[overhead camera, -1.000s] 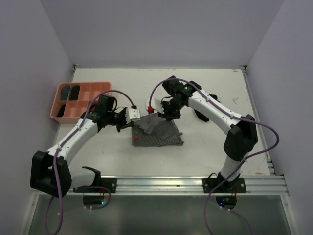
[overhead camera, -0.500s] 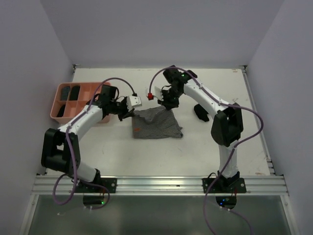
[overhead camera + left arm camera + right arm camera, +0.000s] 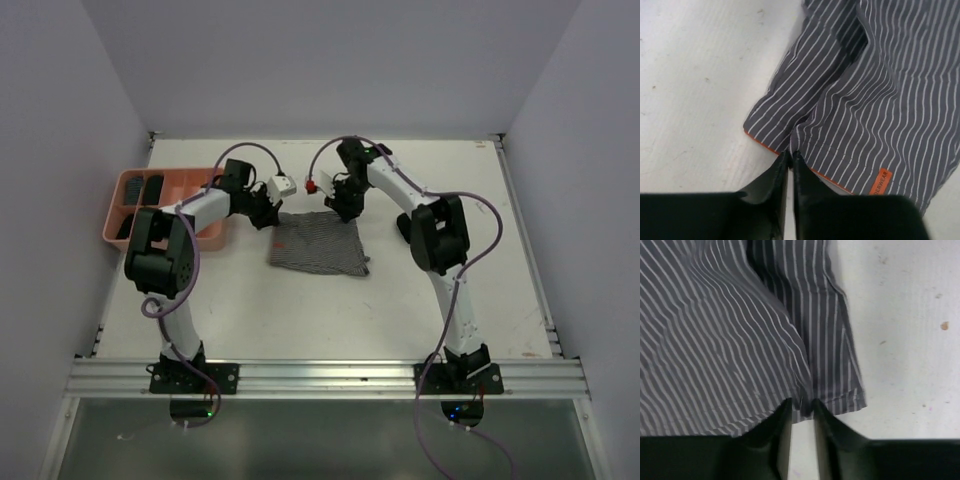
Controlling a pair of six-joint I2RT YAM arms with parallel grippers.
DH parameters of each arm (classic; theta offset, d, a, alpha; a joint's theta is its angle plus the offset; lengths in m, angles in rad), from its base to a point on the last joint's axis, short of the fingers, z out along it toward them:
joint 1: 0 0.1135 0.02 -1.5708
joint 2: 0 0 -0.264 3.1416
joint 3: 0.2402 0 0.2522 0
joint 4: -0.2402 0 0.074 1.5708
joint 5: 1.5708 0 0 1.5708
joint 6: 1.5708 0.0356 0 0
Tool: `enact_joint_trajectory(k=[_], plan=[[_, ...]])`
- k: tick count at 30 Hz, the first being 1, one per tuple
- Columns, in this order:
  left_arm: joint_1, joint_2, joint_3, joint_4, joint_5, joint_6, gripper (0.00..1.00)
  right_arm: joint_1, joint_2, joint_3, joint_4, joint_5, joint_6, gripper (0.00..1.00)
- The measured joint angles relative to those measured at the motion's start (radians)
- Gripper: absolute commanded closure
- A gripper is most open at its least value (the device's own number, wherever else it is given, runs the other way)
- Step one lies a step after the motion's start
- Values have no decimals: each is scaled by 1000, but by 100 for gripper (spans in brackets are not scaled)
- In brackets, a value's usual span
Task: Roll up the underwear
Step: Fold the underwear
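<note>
I have left jaws and right jaws each clamped on the striped underwear [image 3: 318, 243] (far corners), spread on the table [image 3: 300, 315].

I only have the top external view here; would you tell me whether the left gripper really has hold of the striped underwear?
Observer: Yes. The left wrist view shows the left gripper shut on the orange-trimmed hem of the striped underwear.
Operator: Thank you. And the right one?
Observer: The right gripper pinches the hem too, with cloth visible between its fingers.
Operator: Is any label showing?
Observer: An orange tag sits on the hem close beside the left grip.
</note>
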Motion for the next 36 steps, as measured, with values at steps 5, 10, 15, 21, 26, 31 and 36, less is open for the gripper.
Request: enact_joint_trajectory(k=[5,10,15,21,26,31,36], plan=[[12,74,87,26,-38,-67,53,-34,45,53,53,24,91,49],[12,55,131,38,-82,-86,36,-76,40,78,124,23,201,59],[8,-86,98,-28,-70,-88,41,-103,48,159,133,-3,312,78],[-79,-281,-56,-101,-18,-161,44,-100,69,159,154,-60,409,91],[-156,-236,-175,-140,34,-269,44,-94,116,65,159,-106,488,97],[-158,-147,-201,-138,18,-361,43,-103,74,-56,212,-173,578,100],[-138,-64,-106,-147,-30,-407,44,-112,-72,-348,304,-249,708,100]])
